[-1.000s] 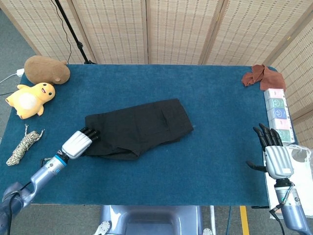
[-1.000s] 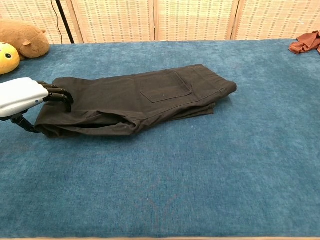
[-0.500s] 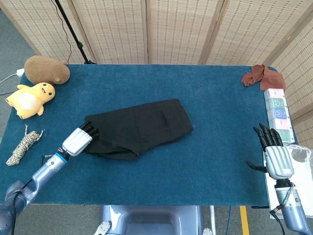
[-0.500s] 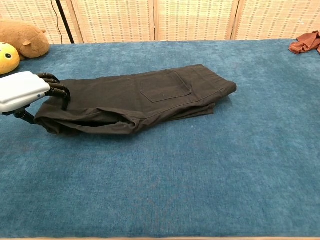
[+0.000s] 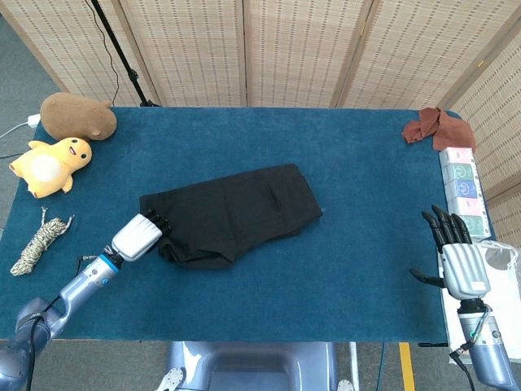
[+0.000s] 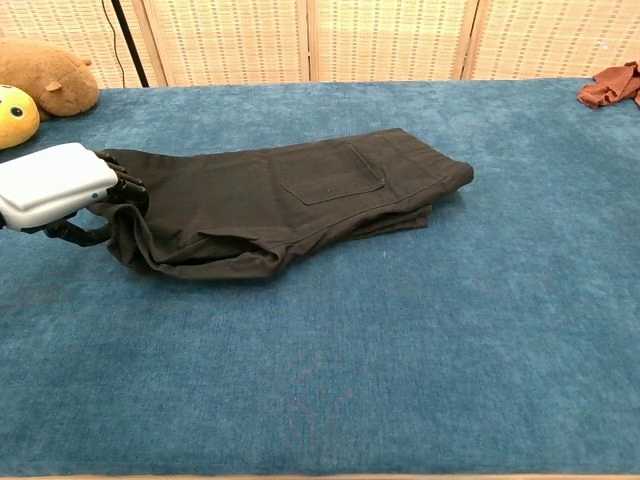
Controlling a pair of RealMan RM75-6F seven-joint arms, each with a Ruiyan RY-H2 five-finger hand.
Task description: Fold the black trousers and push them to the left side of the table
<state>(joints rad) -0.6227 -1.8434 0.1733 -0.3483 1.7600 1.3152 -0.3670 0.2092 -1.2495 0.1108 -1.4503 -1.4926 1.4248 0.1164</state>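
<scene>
While the left hand (image 5: 140, 237) sits at the trousers' lower-left end, its fingertips curl into the bunched cloth there; whether they actually pinch fabric or only press against it, cannot tell. Black trousers (image 5: 232, 212) lie folded near table centre, slightly left, long axis running roughly 8 o'clock to 2 o'clock in the head view. From the left hand the bulk of the garment lies toward 2 o'clock. Right hand (image 5: 457, 259) hovers at the table's far right edge, fingers spread, holding nothing, well apart from the cloth. Judgement: left hand is far nearer; a further fold would carry this end along the long axis, and the leftward push heads toward 9 o'clock on the blue table (image 5: 358, 204).
</scene>
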